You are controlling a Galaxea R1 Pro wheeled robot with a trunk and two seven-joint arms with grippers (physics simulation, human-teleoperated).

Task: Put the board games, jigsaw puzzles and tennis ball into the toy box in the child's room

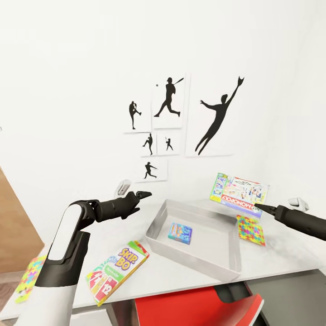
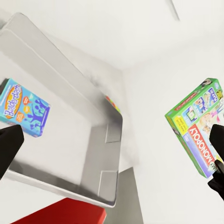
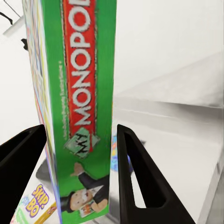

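Note:
The grey toy box (image 1: 194, 265) sits on the pale table (image 1: 172, 278), and a blue board game (image 1: 180, 232) lies flat inside it. My right gripper (image 1: 260, 207) is shut on the Monopoly board game (image 1: 240, 194), holding it upright in the air above the tray's far right corner. The right wrist view has that box (image 3: 79, 93) between both fingers (image 3: 135, 177). My left gripper (image 1: 141, 195) hovers open left of the tray, holding nothing. The Skip-Bo game (image 1: 117, 270) lies near the table's front edge. One jigsaw puzzle (image 1: 251, 230) lies right of the tray, another (image 1: 29, 277) at far left. The tennis ball is out of view.
A red chair (image 1: 190, 308) stands under the table's front edge. Framed baseball silhouettes (image 1: 170, 97) hang on the white wall behind. Small white objects sit at the table's back (image 1: 123, 185) and far right (image 1: 299, 203). A wooden panel (image 1: 13, 226) stands at left.

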